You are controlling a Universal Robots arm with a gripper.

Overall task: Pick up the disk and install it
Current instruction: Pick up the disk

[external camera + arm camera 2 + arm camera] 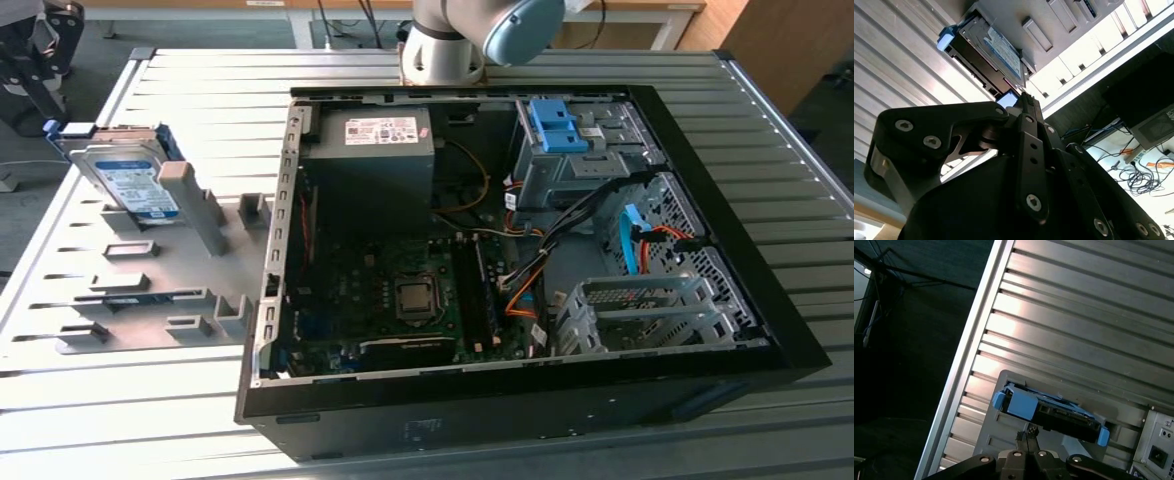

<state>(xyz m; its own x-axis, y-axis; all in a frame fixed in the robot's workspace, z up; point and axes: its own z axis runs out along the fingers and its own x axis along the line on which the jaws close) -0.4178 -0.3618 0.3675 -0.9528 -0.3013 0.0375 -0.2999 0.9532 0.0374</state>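
Closed gripper (1027, 433), tips facing the disk (1059, 416), apart.

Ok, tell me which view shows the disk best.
The exterior view: the disk stands propped in the grey fixture at the exterior view's left, label face and blue rails plain. The second wrist view shows it slantwise beyond the gripper; the first wrist view shows one narrow edge with its blue rail ends.

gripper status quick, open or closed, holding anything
gripper: closed, holding nothing. The disk stands on edge on the grey fixture, apart from it.
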